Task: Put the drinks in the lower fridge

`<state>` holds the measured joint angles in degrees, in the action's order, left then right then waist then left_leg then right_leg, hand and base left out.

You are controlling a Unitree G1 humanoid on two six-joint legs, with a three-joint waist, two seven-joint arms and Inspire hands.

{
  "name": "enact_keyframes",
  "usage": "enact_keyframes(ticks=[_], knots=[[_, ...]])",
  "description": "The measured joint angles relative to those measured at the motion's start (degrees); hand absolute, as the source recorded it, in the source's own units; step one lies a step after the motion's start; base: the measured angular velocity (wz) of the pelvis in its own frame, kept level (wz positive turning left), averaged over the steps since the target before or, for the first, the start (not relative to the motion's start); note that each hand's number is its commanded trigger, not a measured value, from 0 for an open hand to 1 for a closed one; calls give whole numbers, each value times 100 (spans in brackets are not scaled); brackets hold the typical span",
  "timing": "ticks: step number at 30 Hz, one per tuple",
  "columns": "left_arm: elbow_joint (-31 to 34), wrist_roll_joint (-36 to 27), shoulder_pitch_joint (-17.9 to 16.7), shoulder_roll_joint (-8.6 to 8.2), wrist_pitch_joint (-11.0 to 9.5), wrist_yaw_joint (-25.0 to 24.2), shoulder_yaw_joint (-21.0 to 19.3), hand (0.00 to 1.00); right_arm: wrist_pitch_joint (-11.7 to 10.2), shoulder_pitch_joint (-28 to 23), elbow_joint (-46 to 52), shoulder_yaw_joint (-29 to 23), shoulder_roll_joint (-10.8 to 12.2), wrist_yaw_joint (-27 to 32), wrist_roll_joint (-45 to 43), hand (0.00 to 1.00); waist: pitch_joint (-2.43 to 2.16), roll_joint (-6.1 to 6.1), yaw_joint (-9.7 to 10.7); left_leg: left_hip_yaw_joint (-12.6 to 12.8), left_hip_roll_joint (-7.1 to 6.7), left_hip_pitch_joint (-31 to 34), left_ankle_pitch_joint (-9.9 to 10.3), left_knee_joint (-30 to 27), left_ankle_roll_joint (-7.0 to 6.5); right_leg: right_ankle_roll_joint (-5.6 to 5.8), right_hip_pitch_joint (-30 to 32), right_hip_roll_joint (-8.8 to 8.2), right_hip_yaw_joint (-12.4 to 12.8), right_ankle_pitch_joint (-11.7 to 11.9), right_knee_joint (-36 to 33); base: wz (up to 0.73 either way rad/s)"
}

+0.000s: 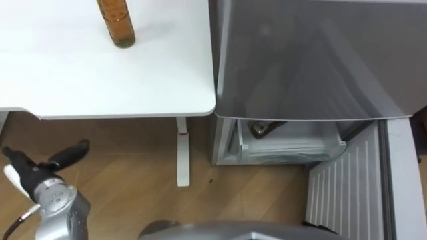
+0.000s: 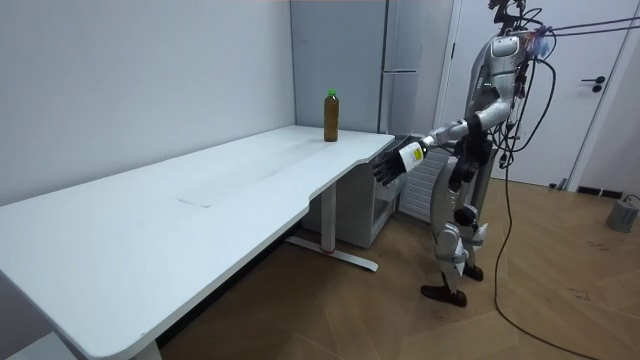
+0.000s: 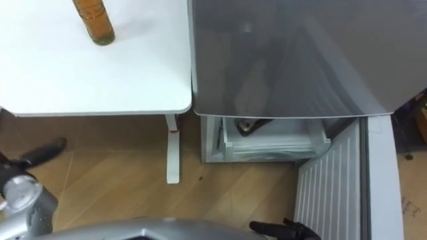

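- Left hand empty, fingers spread, low beside table.
- Bottle upright on table (amber liquid).
- Right hand: state unreadable.
- Lower fridge door open.

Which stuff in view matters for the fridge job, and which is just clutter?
Job: bottle; fridge; its open lower door; drawer holding a dark item, maybe a drink; left hand, open and empty.
Just around: table under the bottle; pail on the floor; room door.
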<state>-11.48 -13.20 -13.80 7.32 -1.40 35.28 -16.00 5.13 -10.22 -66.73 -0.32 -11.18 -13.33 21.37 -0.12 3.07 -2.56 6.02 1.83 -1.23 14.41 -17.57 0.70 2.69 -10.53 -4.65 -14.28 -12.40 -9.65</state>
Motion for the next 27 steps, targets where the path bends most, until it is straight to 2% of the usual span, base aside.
enact_keyframes(ticks=[1,4,7,9,12,14,15,17,20,24,27], knots=[[119,41,0,0,-42,51,0,0,-26,-1,-1,0,-6,-4,-18,0,-3,9,-5,1,0,10,-6,2,-1,0,19,0,2,0,-3,0],[758,69,38,3,-341,271,-1,0,-217,-41,-28,2,0,-72,-141,0,-13,31,-84,-17,-4,50,-12,-12,-1,-6,51,0,-10,4,-3,0],[1150,418,41,18,-485,353,-1,0,-350,12,-171,0,3,-154,-240,0,-11,36,-88,-31,-8,54,-12,-57,-1,-6,42,-1,-13,4,-1,1],[1495,559,56,47,-630,354,-1,0,-435,10,-228,-19,1,-233,-332,0,-3,9,-87,-50,-12,52,-11,-69,-2,-6,31,-1,-8,4,2,0],[1617,659,124,117,-796,344,54,0,-524,7,-264,-107,-21,-313,-430,0,7,-64,-58,-61,-17,40,-11,-50,-3,-6,26,-3,3,4,4,0],[1612,658,127,140,-800,302,108,0,-554,7,-263,-132,-31,-347,-408,0,15,-102,55,-106,-28,44,-17,-20,-7,-6,5,-2,-15,4,9,9],[1607,651,126,140,-800,264,202,0,-572,4,-260,-187,-21,-414,-397,0,48,-97,127,-143,-41,36,-28,-12,-9,-6,-28,-3,-22,4,15,12],[1606,649,125,140,-800,125,366,0,-574,3,-261,-245,-11,-444,-385,0,57,-95,161,-142,-42,17,-31,-4,-6,-6,-41,-3,-20,4,23,3],[1491,476,131,135,-813,-191,563,0,-555,5,-264,-341,-7,-481,-387,0,62,-108,250,-140,-41,26,-33,-2,-6,-6,-29,-3,-19,4,21,0],[1145,-202,310,110,-796,-622,586,0,-496,38,-263,-459,15,-496,-416,0,39,-145,355,-121,-39,60,-35,5,-7,-6,44,-4,-4,4,-7,-1],[833,-411,394,108,-736,-917,647,0,-413,56,-265,-573,20,-475,-469,0,44,-145,444,-81,-41,60,-34,4,-10,-6,56,-12,12,4,-5,-4]])
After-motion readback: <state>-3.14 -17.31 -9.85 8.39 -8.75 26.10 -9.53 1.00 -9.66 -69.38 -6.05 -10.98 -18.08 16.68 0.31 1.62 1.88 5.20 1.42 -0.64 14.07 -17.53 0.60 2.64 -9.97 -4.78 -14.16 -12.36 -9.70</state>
